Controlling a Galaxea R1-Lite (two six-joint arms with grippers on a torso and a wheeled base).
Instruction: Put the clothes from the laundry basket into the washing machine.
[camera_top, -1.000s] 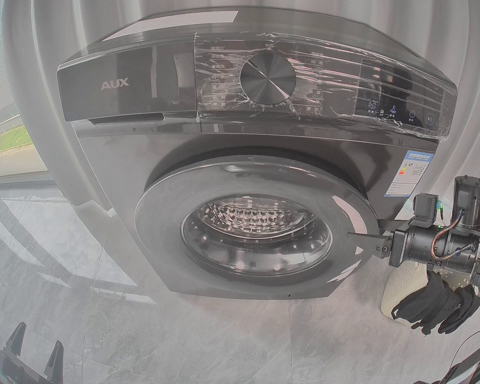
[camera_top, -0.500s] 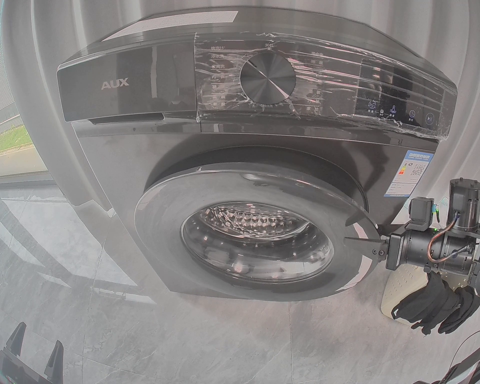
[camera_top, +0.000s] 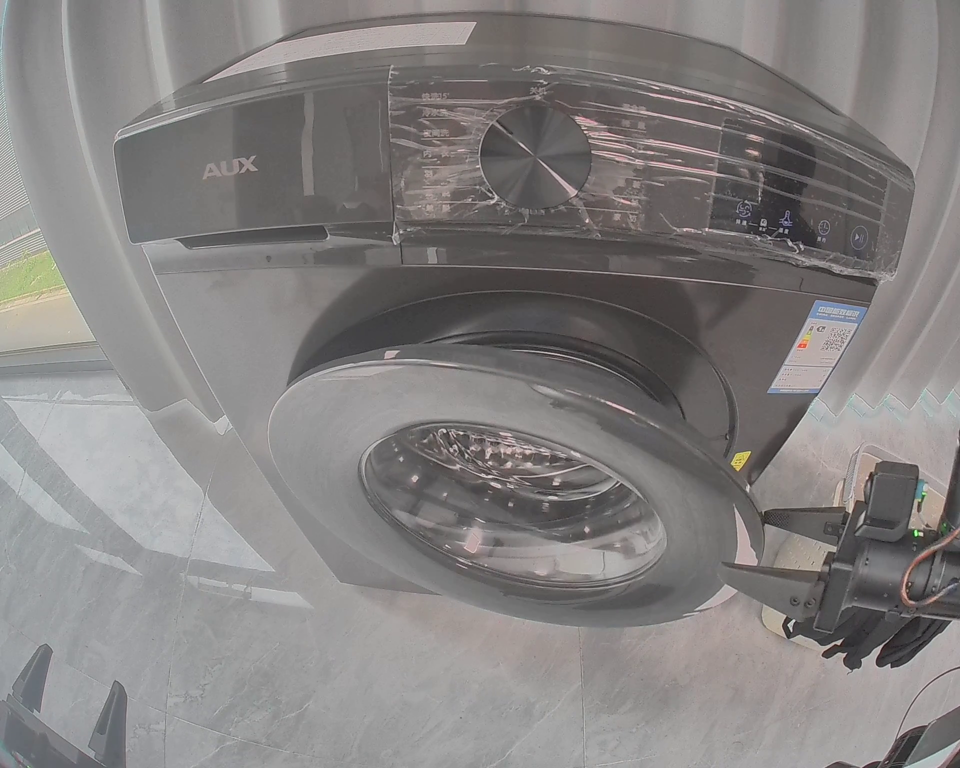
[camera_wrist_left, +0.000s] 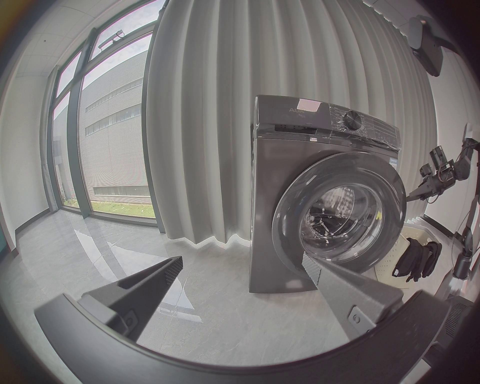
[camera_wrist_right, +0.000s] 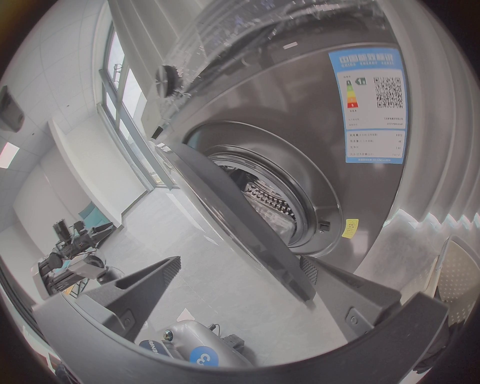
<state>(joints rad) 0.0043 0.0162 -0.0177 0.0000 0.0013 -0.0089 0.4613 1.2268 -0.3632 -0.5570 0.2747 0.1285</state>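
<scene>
Left gripper (camera_top: 72, 690) low by the robot's left side, over the grey tiled floor (camera_top: 400, 680), jaws spread, holding nothing. It is well apart from the washer.

Right gripper (camera_wrist_right: 240, 262) out at the robot's right, at the free edge of the door (camera_top: 330, 440). Jaws spread, and the door's rim runs in between them, hard up against one finger (camera_wrist_right: 340, 290). Can't tell if it's actual contact. The other finger is clear of the rim.

The door is round with a glass centre, hinged on the robot's left and swung partly open. A gap shows at the right side, with the dark opening ring behind it. The steel drum (camera_wrist_right: 270, 200) shows through the gap.

Laundry basket (camera_wrist_left: 387, 260), cream and perforated, sits on the floor just beside the washer's right lower corner, under and behind the right gripper. Clothes (camera_wrist_left: 417, 257), dark fabric, hang draped over the basket rim, still in the basket and not in the machine.

Washing machine (camera_top: 250, 330), dark grey front-loader, stands on the floor. It has a round dial (camera_top: 535, 157) in the middle of the top panel, clear plastic wrap (camera_top: 640, 150) over the panel's right part, and a blue-white label (camera_top: 820, 345) on the front at upper right.

Pale pleated curtain (camera_wrist_left: 210, 125) hangs behind the washer. A tall window (camera_wrist_left: 110, 125) is farther off to the left.
</scene>
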